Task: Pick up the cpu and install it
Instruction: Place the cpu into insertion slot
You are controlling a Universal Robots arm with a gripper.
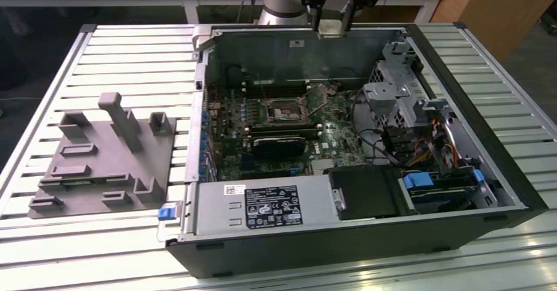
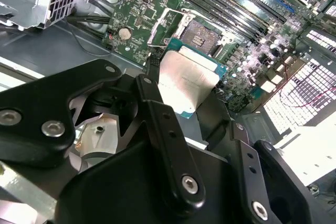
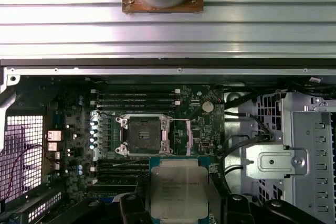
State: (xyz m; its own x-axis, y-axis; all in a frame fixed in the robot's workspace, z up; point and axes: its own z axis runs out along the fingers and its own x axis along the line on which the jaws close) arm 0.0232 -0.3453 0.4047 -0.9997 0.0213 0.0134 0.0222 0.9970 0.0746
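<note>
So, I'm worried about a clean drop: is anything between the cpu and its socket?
Nothing visible does. The cpu hangs in the pincer, and in the first wrist view the socket lies bare, with its metal frame swung open to one side.

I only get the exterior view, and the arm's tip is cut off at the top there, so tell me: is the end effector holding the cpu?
Observer: Yes; in both wrist views the end effector grips the cpu by two opposite edges, silvery plate showing.
Operator: Is the socket ready?
Observer: In the first wrist view the socket is open and empty.
Operator: Is the cpu seated?
Observer: No; the second wrist view shows it held above the board, apart from the socket.
</note>
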